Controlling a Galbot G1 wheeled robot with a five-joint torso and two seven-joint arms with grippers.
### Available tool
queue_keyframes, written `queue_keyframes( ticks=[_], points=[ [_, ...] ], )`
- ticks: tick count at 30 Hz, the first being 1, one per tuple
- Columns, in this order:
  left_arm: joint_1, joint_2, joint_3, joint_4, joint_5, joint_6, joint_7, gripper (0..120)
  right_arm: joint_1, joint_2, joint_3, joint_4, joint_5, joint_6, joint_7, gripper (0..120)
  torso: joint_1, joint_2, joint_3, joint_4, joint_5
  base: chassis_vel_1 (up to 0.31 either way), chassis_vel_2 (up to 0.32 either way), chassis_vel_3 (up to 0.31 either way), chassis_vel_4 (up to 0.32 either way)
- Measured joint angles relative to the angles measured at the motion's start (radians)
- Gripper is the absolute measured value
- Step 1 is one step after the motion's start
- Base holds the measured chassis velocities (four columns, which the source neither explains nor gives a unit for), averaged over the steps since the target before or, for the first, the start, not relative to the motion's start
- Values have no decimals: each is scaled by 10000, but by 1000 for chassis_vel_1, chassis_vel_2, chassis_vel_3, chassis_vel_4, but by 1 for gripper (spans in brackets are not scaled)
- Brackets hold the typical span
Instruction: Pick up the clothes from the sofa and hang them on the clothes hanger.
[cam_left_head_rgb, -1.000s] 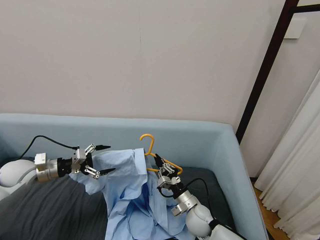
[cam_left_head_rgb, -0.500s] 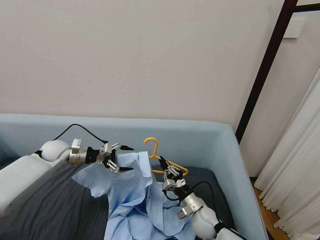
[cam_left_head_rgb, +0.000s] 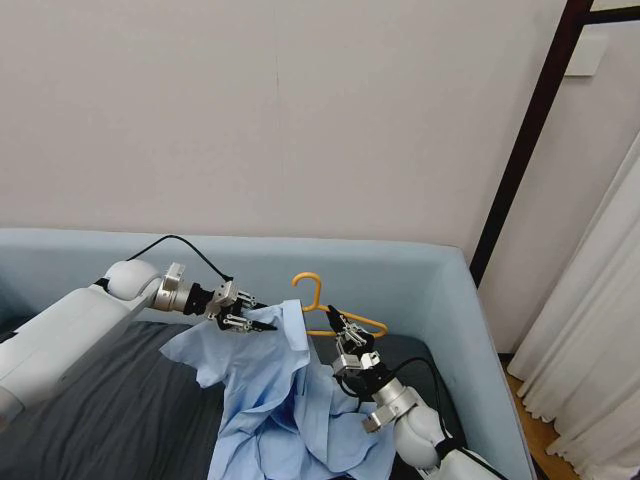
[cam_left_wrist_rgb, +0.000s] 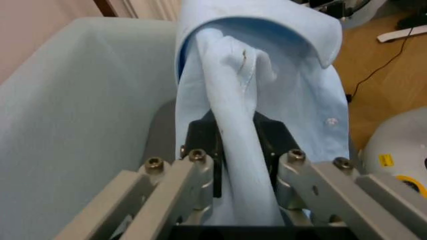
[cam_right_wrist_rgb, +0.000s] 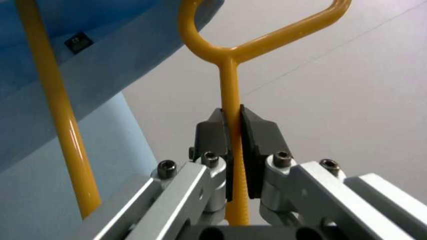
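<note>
A light blue shirt (cam_left_head_rgb: 268, 385) is held up over the sofa, its collar beside the hook of a yellow hanger (cam_left_head_rgb: 318, 300). My left gripper (cam_left_head_rgb: 252, 318) is shut on a fold of the shirt (cam_left_wrist_rgb: 235, 130) near the collar, to the left of the hanger. My right gripper (cam_left_head_rgb: 346, 339) is shut on the yellow hanger (cam_right_wrist_rgb: 231, 115), pinching its bar just under the hook and holding it upright. The shirt's lower part drapes down between both arms.
The pale blue sofa back (cam_left_head_rgb: 420, 280) runs behind both arms, with a dark grey seat cushion (cam_left_head_rgb: 90, 410) under the shirt. A black pole (cam_left_head_rgb: 525, 140) and white curtains (cam_left_head_rgb: 600, 340) stand to the right. A plain wall lies behind.
My left gripper has travelled right along the shirt and closed on it near the collar. The hanger and right gripper have shifted slightly right, and more of the shirt has slumped lower.
</note>
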Motion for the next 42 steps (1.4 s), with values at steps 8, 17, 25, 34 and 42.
queue_keyframes(
  ticks=[8, 17, 25, 34, 42],
  points=[
    [17, -315, -163, 425, 122, -11, 90, 8, -59, -26, -81, 61, 597, -12, 166, 8, 0, 1, 0, 0, 1, 0, 0, 0, 0],
    [62, -652, -542, 1084, 254, -31, 101, 8, -421, -638, -262, 1023, 5417, 2037, -2065, 39, -1, 2, -1, -1, 0, 0, 0, 0, 0],
    [64, -713, -803, 1229, 410, -106, -6, 8, -717, -969, -1068, 275, 11752, 2765, -6045, 70, -2, 1, 0, -1, 1, 0, 0, 0, 0],
    [-132, -577, -777, 1036, 312, -175, -59, 8, -490, -993, -1275, -349, 18571, -53, -8085, 98, -1, 1, 0, 1, 1, 0, 0, 0, 0],
    [-282, -663, -667, 963, 184, -203, -88, 8, -407, -809, -682, -864, 20690, -1439, -9079, 100, -1, 1, 0, -1, -1, 0, 0, 0, 0]
  ],
)
